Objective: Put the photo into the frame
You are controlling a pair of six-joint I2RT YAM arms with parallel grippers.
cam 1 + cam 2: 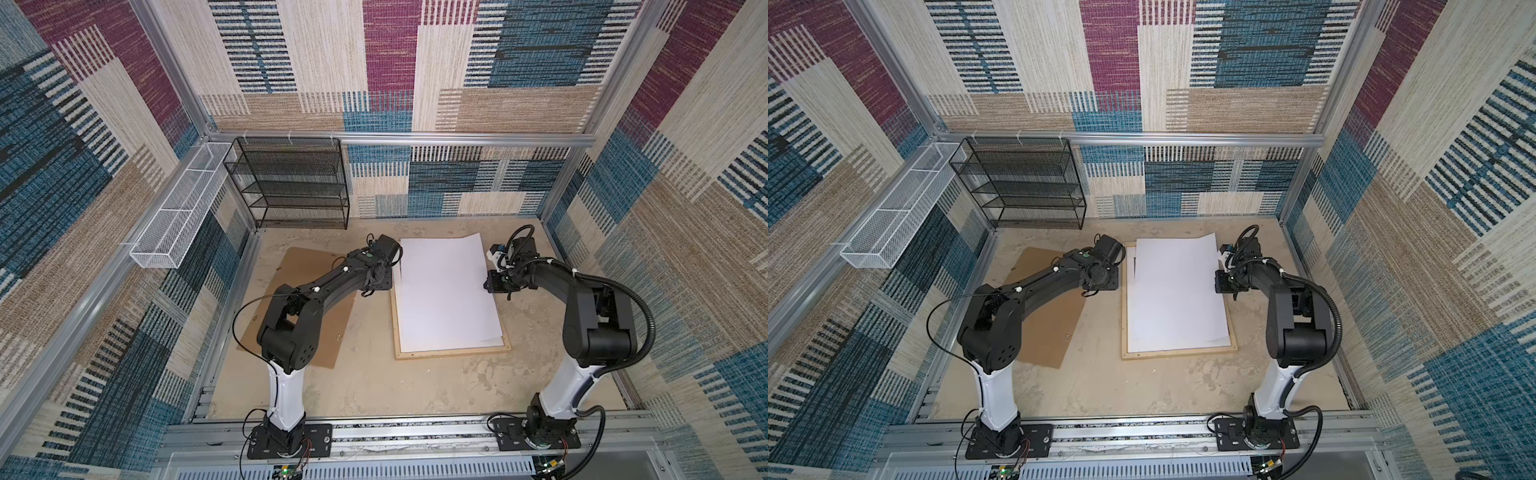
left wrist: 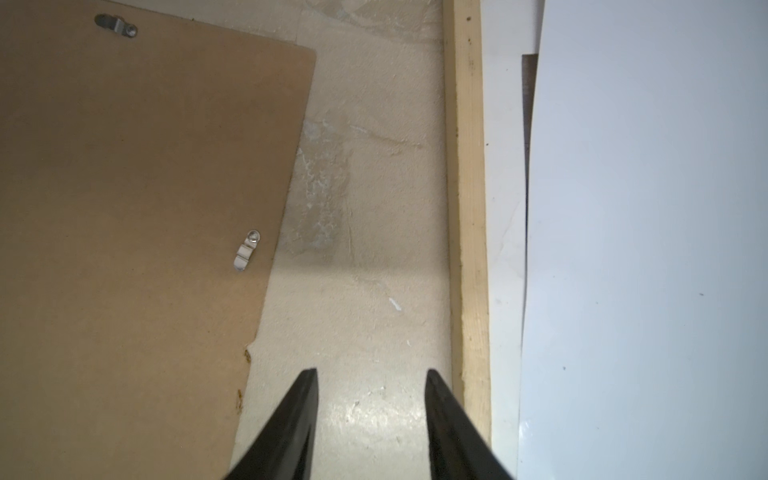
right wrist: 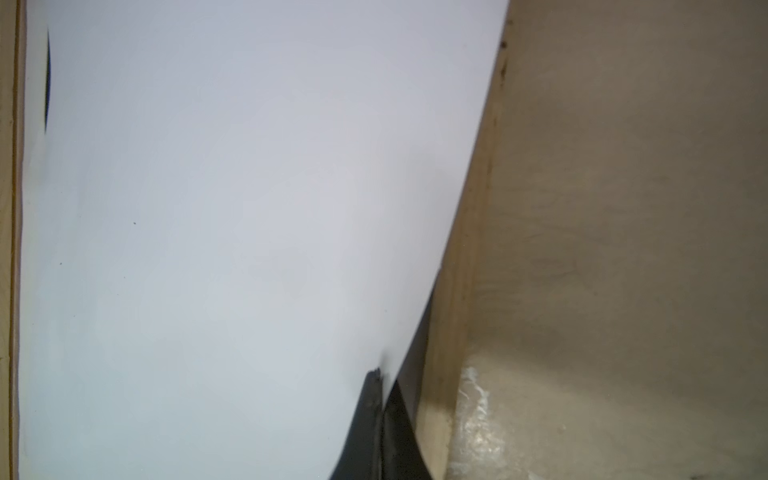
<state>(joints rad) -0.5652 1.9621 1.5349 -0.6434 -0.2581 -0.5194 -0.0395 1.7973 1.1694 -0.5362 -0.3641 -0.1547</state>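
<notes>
**Photo lies white side up over the frame, right gripper pinching its edge**

The photo (image 1: 446, 291) sits centre-right in both top views with its blank white back up, so the printed side is hidden from where I stand. It lies across the frame (image 1: 453, 353) a bit skewed. Its upper-right corner pokes past the frame's far rail. Only the near rail, the left rail & a short bit at lower right show; the paper covers the rest.

The right gripper (image 3: 380, 374) is clamped on the photo's right edge. The wrist cam shows both fingers pressed together w/ the sheet between them. That edge is lifted off the frame's right rail, w/ a dark sliver of the underside peeking out. In the top views its fingertips are tucked under the wrist, so they can't be seen there.

The left gripper (image 2: 372, 374) has its fingers parted w/ nothing between them. It's above bare table (image 2: 365, 270), between the backing board (image 2: 124, 208) and the frame's left rail. The top views hide its fingers under the arm too.

A white mat (image 2: 505, 208) lies inside the frame under the photo. A thin dark strip shows by its inner edge, and I can't tell what it is. The backing board lies flat centre-left in the top views, approx half covered by the left arm, w/ two metal clips (image 2: 246, 250) on it. A black wire shelf (image 1: 291, 183) & a white mesh basket (image 1: 174, 212) are at upper left, away from the work.
</notes>
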